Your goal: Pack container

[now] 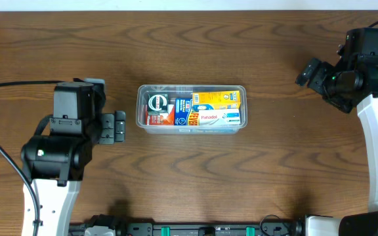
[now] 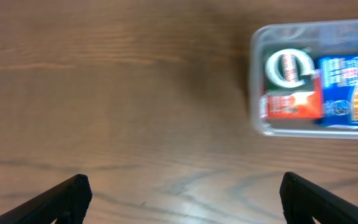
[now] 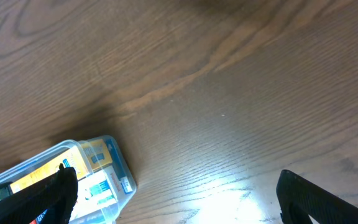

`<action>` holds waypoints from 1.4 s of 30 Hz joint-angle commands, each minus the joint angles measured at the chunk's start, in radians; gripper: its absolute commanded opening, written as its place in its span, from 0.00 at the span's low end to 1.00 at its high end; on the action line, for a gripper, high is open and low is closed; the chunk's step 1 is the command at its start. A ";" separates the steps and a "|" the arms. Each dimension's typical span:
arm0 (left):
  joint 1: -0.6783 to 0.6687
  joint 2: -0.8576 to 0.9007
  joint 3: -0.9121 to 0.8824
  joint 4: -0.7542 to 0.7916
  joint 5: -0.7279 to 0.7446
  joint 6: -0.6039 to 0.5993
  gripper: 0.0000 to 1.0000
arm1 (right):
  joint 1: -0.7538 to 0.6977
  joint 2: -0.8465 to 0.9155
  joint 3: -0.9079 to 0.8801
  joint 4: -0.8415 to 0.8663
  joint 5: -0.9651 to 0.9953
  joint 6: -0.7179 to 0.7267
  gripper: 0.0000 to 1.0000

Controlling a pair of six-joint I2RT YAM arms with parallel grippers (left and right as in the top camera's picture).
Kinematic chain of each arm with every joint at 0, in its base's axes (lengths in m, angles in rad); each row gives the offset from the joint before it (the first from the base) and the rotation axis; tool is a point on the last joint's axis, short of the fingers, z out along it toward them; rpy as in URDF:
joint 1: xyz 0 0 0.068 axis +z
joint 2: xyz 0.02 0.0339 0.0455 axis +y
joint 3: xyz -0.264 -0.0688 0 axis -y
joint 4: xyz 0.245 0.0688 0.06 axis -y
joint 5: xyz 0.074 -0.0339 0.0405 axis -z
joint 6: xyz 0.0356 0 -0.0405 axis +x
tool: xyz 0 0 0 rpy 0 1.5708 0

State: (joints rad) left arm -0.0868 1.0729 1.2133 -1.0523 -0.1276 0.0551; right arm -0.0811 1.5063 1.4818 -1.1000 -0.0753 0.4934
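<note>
The clear plastic container (image 1: 191,109) lies mid-table, filled with small coloured boxes: a red and green one at its left, a blue and orange one in the middle, yellow and white ones at its right. It shows in the left wrist view (image 2: 316,78) and the right wrist view (image 3: 67,180). My left gripper (image 1: 115,126) is open and empty, just left of the container; its fingers frame bare wood (image 2: 182,196). My right gripper (image 1: 309,72) is open and empty, raised at the far right, well away from the container; its fingers (image 3: 179,196) span bare wood.
The wooden table (image 1: 195,170) surrounds the container on all sides. The arm bases and a black rail (image 1: 195,229) sit along the front edge. A cable (image 1: 5,88) runs to the left arm.
</note>
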 commanded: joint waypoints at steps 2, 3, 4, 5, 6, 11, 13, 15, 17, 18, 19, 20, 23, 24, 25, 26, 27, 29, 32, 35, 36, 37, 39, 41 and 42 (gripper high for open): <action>0.023 0.014 0.014 -0.017 -0.058 -0.008 0.98 | -0.007 0.001 0.008 0.000 -0.001 0.010 0.99; 0.023 0.015 0.014 -0.017 -0.058 -0.008 0.98 | -0.008 0.001 0.008 0.000 -0.001 0.010 0.99; 0.023 0.016 0.014 -0.017 -0.058 -0.008 0.98 | -0.007 0.001 0.008 0.000 -0.001 0.010 0.99; 0.023 0.016 0.014 -0.017 -0.058 -0.008 0.98 | -0.008 0.002 0.008 0.000 -0.001 0.010 0.99; 0.023 0.016 0.014 -0.017 -0.057 -0.008 0.98 | -0.008 0.001 0.008 0.000 -0.001 0.010 0.99; 0.023 0.016 0.014 -0.017 -0.057 -0.008 0.98 | -0.007 0.001 0.008 0.000 -0.001 0.010 0.99; 0.023 0.016 0.014 -0.017 -0.057 -0.008 0.98 | -0.008 0.001 0.008 -0.001 -0.001 0.010 0.99; 0.023 0.016 0.014 -0.013 -0.057 -0.008 0.98 | -0.008 0.001 0.008 0.000 -0.001 0.010 0.99; 0.023 0.016 0.014 -0.014 -0.057 -0.008 0.98 | -0.007 0.001 0.008 0.000 -0.001 0.010 0.99; 0.023 0.016 0.014 -0.013 -0.057 -0.008 0.98 | -0.008 0.001 0.008 0.000 -0.001 0.010 0.99; 0.023 0.016 0.014 -0.013 -0.057 -0.008 0.98 | -0.008 0.001 0.008 0.000 -0.001 0.010 0.99; 0.023 0.016 0.014 -0.013 -0.057 -0.008 0.98 | -0.007 0.001 0.008 0.000 -0.001 0.010 0.99; 0.023 0.016 0.014 -0.013 -0.057 -0.008 0.98 | -0.008 0.001 0.008 0.000 -0.001 0.010 0.99; 0.023 0.016 0.014 -0.013 -0.057 -0.008 0.98 | -0.007 0.001 0.008 0.000 -0.001 0.010 0.99; 0.023 0.016 0.014 -0.013 -0.057 -0.008 0.98 | -0.008 0.001 0.008 0.000 -0.001 0.010 0.99; 0.023 0.016 0.014 -0.013 -0.057 -0.008 0.98 | -0.008 0.001 0.008 0.000 -0.001 0.010 0.99; 0.023 0.016 0.014 -0.013 -0.057 -0.008 0.98 | -0.008 0.001 0.008 0.000 -0.001 0.010 0.99; 0.023 0.016 0.014 -0.013 -0.057 -0.008 0.98 | -0.007 0.001 0.008 0.000 -0.001 0.010 0.99; 0.023 0.016 0.014 -0.013 -0.057 -0.008 0.98 | -0.007 0.001 0.008 0.000 -0.001 0.010 0.99; 0.023 0.016 0.014 -0.013 -0.057 -0.008 0.98 | -0.008 0.001 0.008 0.000 -0.001 0.010 0.99; 0.023 0.016 0.014 -0.013 -0.057 -0.008 0.98 | -0.008 0.001 0.008 0.000 -0.001 0.010 0.99; 0.023 0.016 0.014 -0.013 -0.057 -0.008 0.98 | -0.008 0.001 0.008 0.000 -0.001 0.010 0.99; 0.023 0.016 0.014 -0.013 -0.057 -0.008 0.98 | -0.007 0.001 0.008 -0.001 -0.001 0.009 0.99; 0.023 0.016 0.014 -0.013 -0.057 -0.008 0.98 | -0.006 -0.005 0.008 -0.001 0.027 0.006 0.99; 0.023 0.016 0.014 -0.013 -0.057 -0.008 0.98 | -0.006 -0.012 0.008 -0.002 0.059 0.006 0.99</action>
State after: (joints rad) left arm -0.0689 1.0870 1.2133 -1.0664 -0.1654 0.0551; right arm -0.0811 1.5063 1.4818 -1.1000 -0.0696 0.4934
